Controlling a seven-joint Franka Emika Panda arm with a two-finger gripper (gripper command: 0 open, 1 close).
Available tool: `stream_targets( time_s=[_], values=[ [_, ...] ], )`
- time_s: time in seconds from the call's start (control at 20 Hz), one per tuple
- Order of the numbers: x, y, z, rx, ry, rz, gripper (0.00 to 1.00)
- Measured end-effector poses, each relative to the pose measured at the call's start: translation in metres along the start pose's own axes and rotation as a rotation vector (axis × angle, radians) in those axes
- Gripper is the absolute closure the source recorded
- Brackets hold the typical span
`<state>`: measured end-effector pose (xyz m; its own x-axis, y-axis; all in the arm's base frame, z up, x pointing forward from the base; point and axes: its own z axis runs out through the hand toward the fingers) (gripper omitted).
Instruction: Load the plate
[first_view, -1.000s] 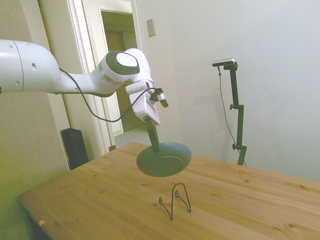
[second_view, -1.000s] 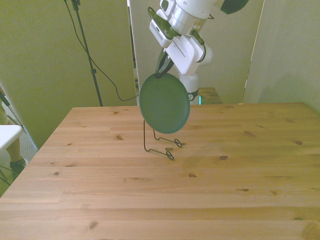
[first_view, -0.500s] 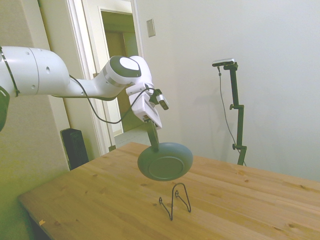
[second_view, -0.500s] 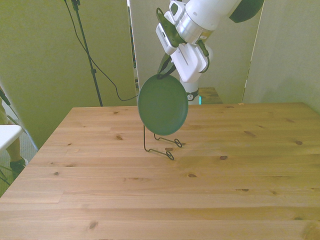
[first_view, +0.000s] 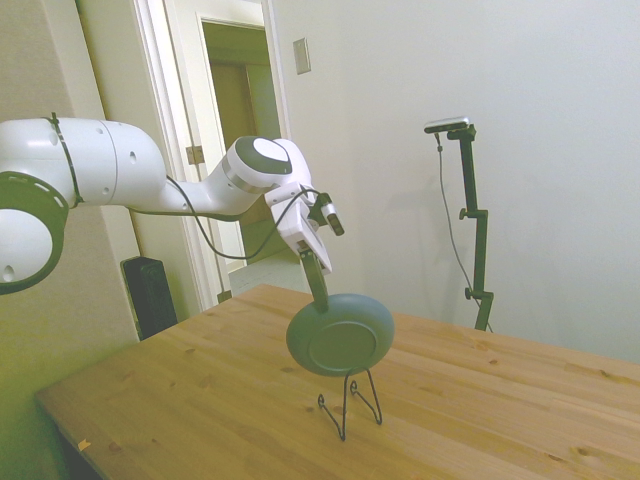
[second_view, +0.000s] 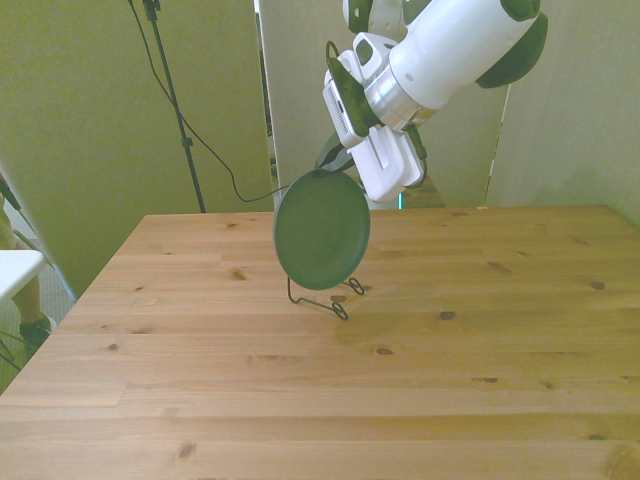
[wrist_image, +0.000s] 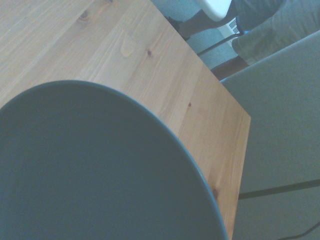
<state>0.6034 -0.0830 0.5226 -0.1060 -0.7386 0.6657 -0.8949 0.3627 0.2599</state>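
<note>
Fingers (first_view: 318, 283) clamped on plate (first_view: 340, 334) rim, plate hanging below; side view shows ringed underside, front view smooth matte face.

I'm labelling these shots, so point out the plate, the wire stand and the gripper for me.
plate (first_view: 341, 334): side view, middle of its ringed underside.
wire stand (second_view: 318, 303): front view, bottom wire on the table.
gripper (first_view: 320, 290): side view, fingers at the plate's top rim.

No text, label, brand, number or sign can be read in any of the views.
</note>
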Motion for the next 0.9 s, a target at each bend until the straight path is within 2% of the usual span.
stream_targets(
  time_s=[0.65, 0.9],
  values=[
    [-0.043, -0.012, 0.007, -0.012, 0.091, -0.055, 1.0],
    [-0.048, -0.012, 0.002, -0.006, 0.129, -0.064, 1.0]
  ],
)
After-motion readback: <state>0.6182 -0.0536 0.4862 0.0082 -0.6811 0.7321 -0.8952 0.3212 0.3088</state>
